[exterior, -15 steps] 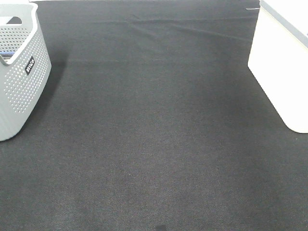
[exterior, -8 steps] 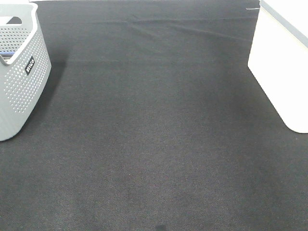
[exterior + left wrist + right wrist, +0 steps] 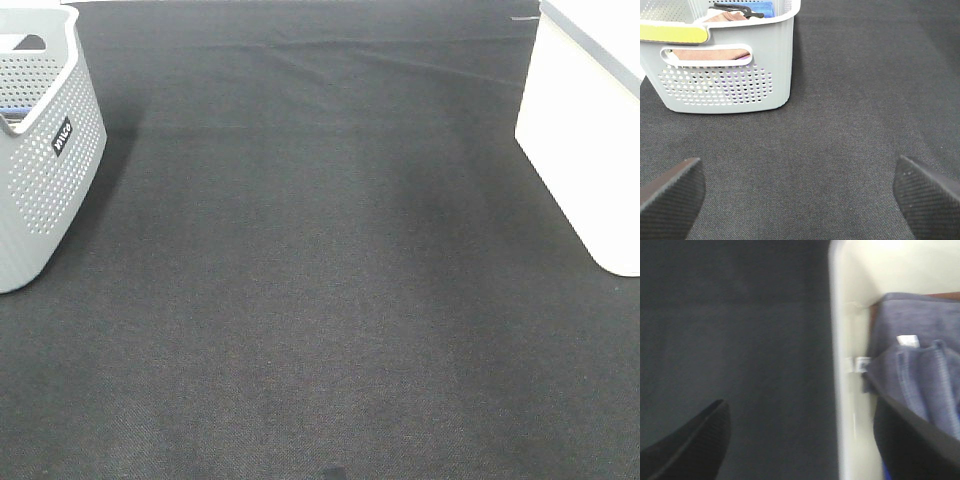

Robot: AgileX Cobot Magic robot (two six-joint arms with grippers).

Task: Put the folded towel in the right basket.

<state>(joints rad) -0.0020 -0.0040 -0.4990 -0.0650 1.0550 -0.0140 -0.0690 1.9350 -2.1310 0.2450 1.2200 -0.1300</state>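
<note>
The folded towel [image 3: 912, 370], blue-grey with a small white label, lies inside the white right basket [image 3: 840, 365], seen in the right wrist view. My right gripper [image 3: 800, 445] is open and empty, its dark fingers [image 3: 690, 440] straddling the basket's near wall from above. The white basket [image 3: 580, 140] stands at the right edge of the exterior view, its inside hidden there. My left gripper [image 3: 799, 200] is open and empty above the dark cloth, a short way from the grey basket. Neither gripper shows in the exterior view.
A grey perforated basket [image 3: 40, 160] stands at the far left; the left wrist view shows it [image 3: 725, 85] holding several folded cloths, pink and blue. A dark fabric [image 3: 320, 280] covers the table between the two baskets.
</note>
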